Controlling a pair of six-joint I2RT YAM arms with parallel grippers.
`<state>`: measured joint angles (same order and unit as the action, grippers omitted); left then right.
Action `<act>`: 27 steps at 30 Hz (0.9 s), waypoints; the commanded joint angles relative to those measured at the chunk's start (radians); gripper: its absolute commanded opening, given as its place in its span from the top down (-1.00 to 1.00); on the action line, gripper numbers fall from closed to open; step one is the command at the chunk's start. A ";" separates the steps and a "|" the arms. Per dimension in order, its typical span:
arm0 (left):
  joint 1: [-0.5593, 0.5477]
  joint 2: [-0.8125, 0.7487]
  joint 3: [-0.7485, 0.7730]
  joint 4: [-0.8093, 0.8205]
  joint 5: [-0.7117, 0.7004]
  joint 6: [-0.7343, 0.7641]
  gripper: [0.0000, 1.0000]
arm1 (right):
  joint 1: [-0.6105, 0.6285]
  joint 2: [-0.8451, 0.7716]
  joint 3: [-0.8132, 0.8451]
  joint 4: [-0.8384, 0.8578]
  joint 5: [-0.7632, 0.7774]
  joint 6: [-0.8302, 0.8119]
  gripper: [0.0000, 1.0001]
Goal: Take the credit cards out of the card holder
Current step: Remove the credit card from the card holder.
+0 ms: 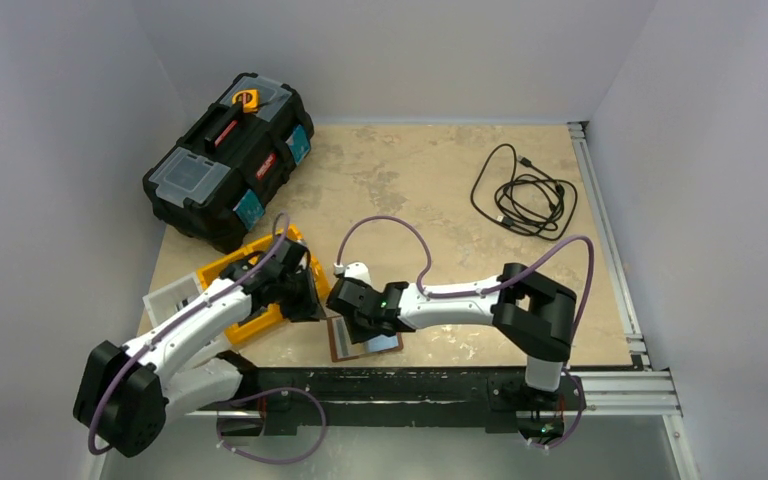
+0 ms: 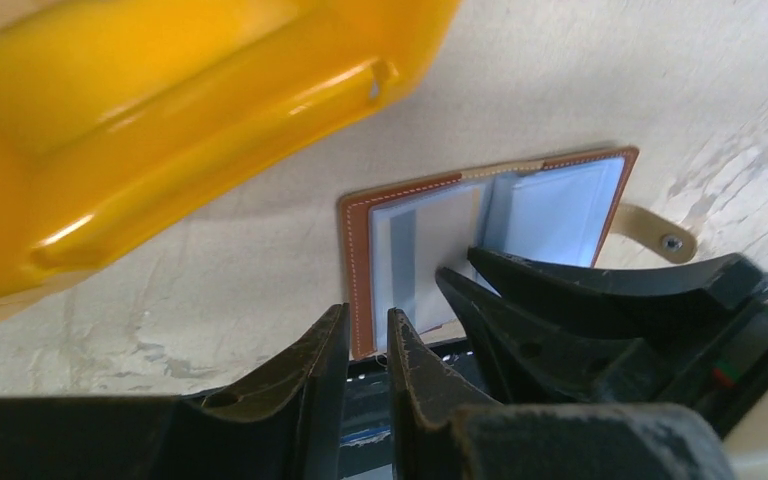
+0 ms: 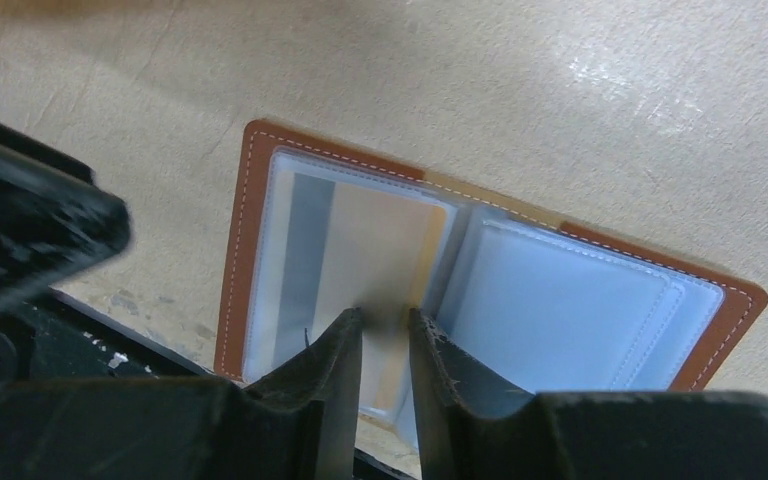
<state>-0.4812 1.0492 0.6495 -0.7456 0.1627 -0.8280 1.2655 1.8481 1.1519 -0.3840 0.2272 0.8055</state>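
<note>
The brown card holder [image 1: 345, 345] lies open and flat at the near table edge, pale grey-blue inside. It also shows in the right wrist view [image 3: 580, 300] and the left wrist view [image 2: 560, 205], with its snap tab [image 2: 660, 235] out to the side. A pale card [image 3: 380, 240] sits in its left pocket. My right gripper [image 3: 385, 318] stands over that pocket, jaws a narrow gap apart, tips down at the card. My left gripper [image 2: 368, 320] hovers just beside the holder's left border, jaws a narrow gap apart with nothing between them.
A yellow tray [image 1: 250, 325] lies left of the holder, close above my left gripper [image 2: 160, 130]. A clear plastic box [image 1: 172, 300] is beside it. A black toolbox [image 1: 228, 160] stands at the back left and a black cable [image 1: 525, 195] at the back right. The table's edge rail [image 1: 410, 380] runs just below the holder.
</note>
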 commanded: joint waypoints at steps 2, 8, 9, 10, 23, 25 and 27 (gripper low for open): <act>-0.081 0.070 -0.037 0.114 0.025 -0.041 0.61 | -0.032 0.004 -0.108 0.065 -0.087 0.031 0.60; -0.128 0.146 -0.074 0.182 0.029 -0.067 0.61 | -0.057 -0.014 -0.177 0.128 -0.131 0.045 0.67; -0.132 0.158 -0.078 0.191 0.034 -0.067 0.61 | -0.061 -0.017 -0.187 0.139 -0.137 0.047 0.69; -0.137 0.169 -0.083 0.204 0.040 -0.068 0.61 | -0.066 -0.019 -0.197 0.147 -0.143 0.048 0.70; -0.164 0.204 -0.136 0.328 0.113 -0.104 0.59 | -0.093 -0.023 -0.254 0.211 -0.184 0.053 0.77; -0.167 0.214 -0.139 0.341 0.121 -0.111 0.58 | -0.098 -0.022 -0.260 0.221 -0.194 0.054 0.77; -0.170 0.228 -0.140 0.350 0.122 -0.113 0.58 | -0.102 -0.020 -0.265 0.229 -0.201 0.054 0.77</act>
<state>-0.6357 1.2400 0.5266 -0.4648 0.2333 -0.9081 1.1629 1.7527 0.9451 -0.1364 0.0376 0.8558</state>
